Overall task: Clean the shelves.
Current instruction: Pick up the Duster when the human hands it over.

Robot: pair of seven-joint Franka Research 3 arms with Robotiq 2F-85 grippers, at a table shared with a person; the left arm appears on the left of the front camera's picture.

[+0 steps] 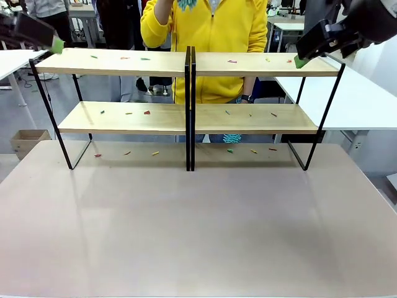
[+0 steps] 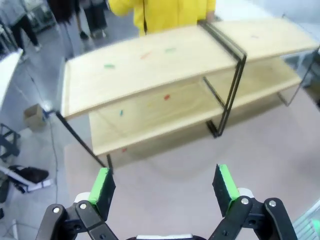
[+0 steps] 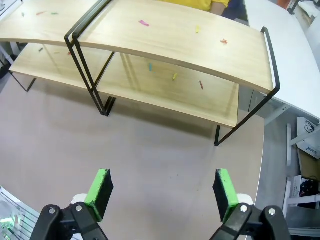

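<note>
A pale pinkish-beige bench (image 1: 198, 236) is filling the foreground, lying under soft, even light. A white table (image 1: 11, 62) is standing at the left and another white table (image 1: 366, 102) at the right. A grey floor (image 1: 34, 118) is showing beyond, with a cardboard box (image 1: 28, 143) sitting on it at the left.

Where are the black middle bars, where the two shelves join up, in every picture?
Front view: the middle bars stand upright in the very centre.
Left wrist view: the middle bars are right of centre, leaning.
Right wrist view: the middle bars are in the upper left, leaning.
Shared landmark: the person's yellow jacket, behind the shelves, at each picture's top edge.
</note>
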